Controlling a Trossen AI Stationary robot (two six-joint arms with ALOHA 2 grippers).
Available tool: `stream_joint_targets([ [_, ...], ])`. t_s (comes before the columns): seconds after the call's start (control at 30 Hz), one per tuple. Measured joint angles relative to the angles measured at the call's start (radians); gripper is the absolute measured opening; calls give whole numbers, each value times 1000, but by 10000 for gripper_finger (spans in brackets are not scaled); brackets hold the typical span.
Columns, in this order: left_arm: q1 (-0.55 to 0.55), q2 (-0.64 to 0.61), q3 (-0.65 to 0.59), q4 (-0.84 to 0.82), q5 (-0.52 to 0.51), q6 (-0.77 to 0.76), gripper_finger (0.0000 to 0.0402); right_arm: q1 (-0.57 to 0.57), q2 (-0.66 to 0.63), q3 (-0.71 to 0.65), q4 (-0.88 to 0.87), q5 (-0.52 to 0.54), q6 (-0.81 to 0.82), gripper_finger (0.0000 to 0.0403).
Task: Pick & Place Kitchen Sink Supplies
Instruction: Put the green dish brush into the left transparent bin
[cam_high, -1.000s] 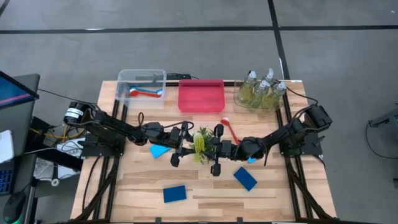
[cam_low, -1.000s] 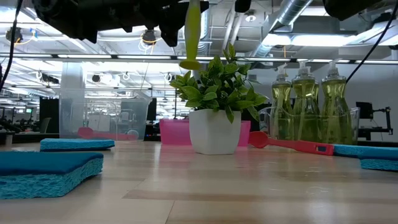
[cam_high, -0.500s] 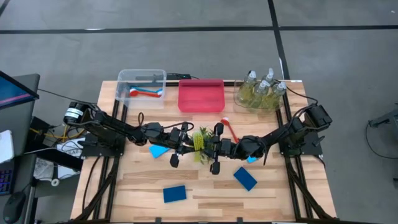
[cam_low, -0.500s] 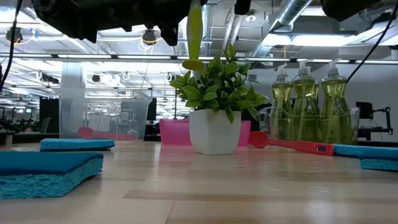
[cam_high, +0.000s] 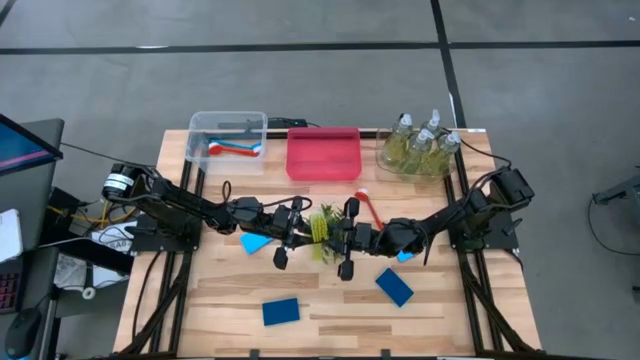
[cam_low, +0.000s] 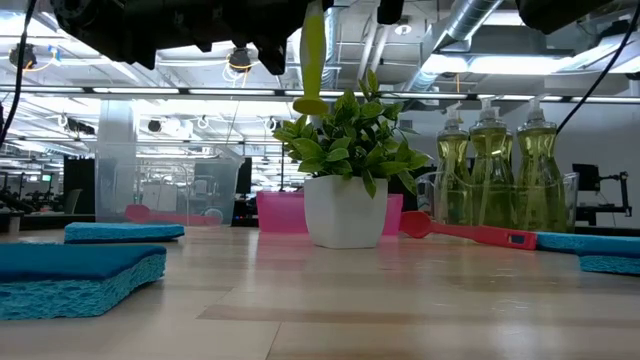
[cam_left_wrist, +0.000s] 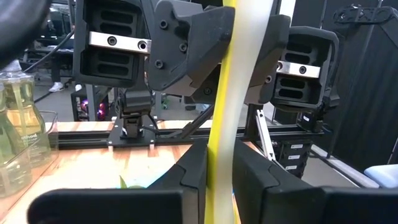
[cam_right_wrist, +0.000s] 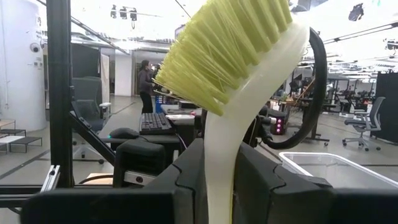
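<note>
Yellow brush (cam_high: 320, 232) sits between both grippers above the middle of the table, right over the small green plant (cam_high: 326, 222). From the high view the left gripper (cam_high: 298, 228) and the right gripper (cam_high: 345, 235) meet at this brush, so the step looks like a handover from one arm to the other. Which arm must let go next I cannot say from here.

At table height the brush (cam_low: 311, 55) hangs upright above the plant (cam_low: 345, 140), its lower end just beside the top leaves, so any lowering risks catching them.

The left wrist view shows its fingers pinching the yellow handle (cam_left_wrist: 227, 106). The right wrist view shows its fingers also pinching the handle, bristles (cam_right_wrist: 230, 43) up.

Free room: the clear bin (cam_high: 228, 140) holding other brushes lies well apart, behind the left arm. The pink bin (cam_high: 323, 153) and the bottles (cam_high: 420, 145) line the far edge.
</note>
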Motion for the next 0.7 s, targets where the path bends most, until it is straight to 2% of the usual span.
stream_joint_targets([
  [0.7, 0, 0, 0, -1, 0, -2, 51, 0, 0, 0, -3, 1, 0, 63],
])
